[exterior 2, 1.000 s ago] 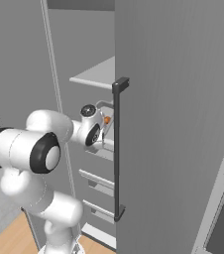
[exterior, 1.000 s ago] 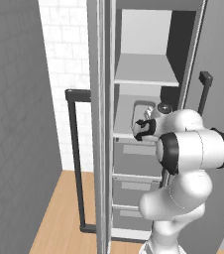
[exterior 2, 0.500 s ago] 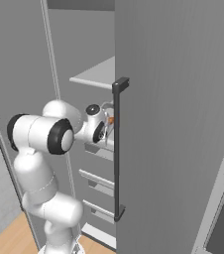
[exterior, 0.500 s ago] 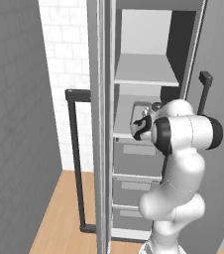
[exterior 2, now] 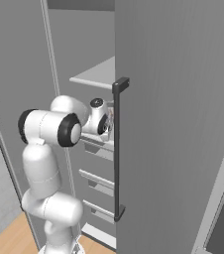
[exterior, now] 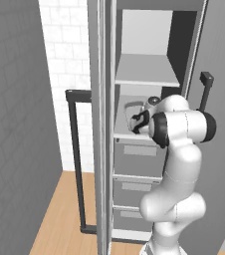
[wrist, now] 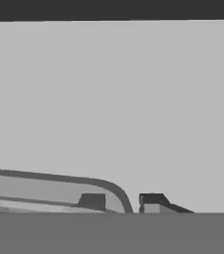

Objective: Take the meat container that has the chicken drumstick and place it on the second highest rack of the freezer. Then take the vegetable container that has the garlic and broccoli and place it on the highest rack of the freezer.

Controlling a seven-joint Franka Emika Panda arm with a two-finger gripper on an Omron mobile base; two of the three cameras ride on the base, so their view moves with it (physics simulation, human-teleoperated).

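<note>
Inside the freezer point(exterior: 149, 45), your gripper point(exterior: 138, 121) sits at the second shelf point(exterior: 127, 133). Its fingers clamp the meat container's point(wrist: 44, 191) rim.

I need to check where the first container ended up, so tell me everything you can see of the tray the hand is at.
The shallow light grey tray with rounded corners and a dark rim is held just above the light grey flat shelf just under the uppermost shelf of the tall grey freezer cabinet. The hand straddles its rim, one dark fingertip inside the wall and the other outside. A sliver of orange-brown shows at the tray's edge in the hand view; its contents are otherwise hidden.
</note>
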